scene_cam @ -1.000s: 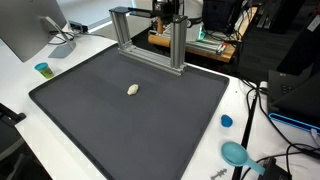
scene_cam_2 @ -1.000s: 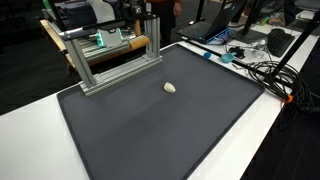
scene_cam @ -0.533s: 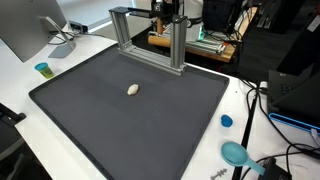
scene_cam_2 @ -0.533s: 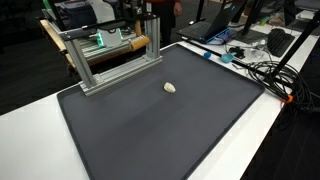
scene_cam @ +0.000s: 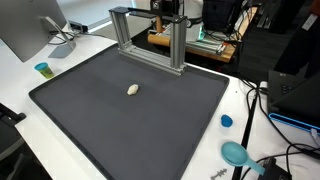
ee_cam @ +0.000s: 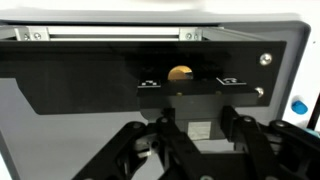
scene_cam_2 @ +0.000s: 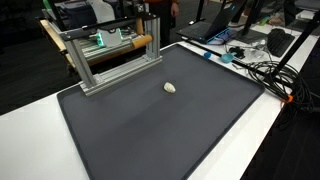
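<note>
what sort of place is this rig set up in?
Probably a lab or engineering office: a monitor stands to one side, a tangle of cables lies beside the black mat, and a metal frame stands at its far edge.

A white table [scene_cam: 90,45] carries a dark mat [scene_cam: 130,130] that covers most of it. A small pale lump [scene_cam: 133,90] lies on the mat, a little toward 11 o'clock from its middle. An aluminium frame [scene_cam: 178,45] stands at the mat's 12 o'clock edge, and on the bare table sit a blue cup [scene_cam: 42,69] at 10 o'clock and a blue cap [scene_cam: 226,121] and teal dish [scene_cam: 236,153] at 4 to 5 o'clock.
</note>
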Robot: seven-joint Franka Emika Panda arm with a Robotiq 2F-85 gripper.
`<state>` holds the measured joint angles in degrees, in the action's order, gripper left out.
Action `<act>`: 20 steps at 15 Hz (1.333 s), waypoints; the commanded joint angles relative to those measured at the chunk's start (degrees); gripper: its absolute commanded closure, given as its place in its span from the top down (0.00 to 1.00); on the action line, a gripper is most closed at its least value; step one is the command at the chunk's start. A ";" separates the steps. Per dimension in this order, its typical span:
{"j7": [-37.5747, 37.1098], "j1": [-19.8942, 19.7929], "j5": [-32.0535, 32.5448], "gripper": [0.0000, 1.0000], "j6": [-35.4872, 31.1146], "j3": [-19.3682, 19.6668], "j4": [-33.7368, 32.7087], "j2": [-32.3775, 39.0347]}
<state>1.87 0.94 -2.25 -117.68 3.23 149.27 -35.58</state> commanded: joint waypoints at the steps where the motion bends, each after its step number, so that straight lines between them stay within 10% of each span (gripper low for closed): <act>1: -5.14 -1.09 -1.94 0.22 -1.77 -1.57 -6.29 2.00; 10: -16.73 -2.47 2.53 0.22 -7.30 -7.57 -21.10 18.87; 11: -14.10 -1.87 1.02 0.47 -9.65 -6.16 -16.39 15.41; 15: -15.65 -1.67 1.63 0.47 -9.15 -6.89 -19.59 19.35; 16: -15.66 -1.69 1.64 0.22 -9.09 -6.89 -19.69 19.37; 20: -17.32 -1.20 1.75 0.22 -12.95 -7.67 -21.49 24.27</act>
<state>-14.08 -0.52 -0.72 -128.08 -4.19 130.22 -15.26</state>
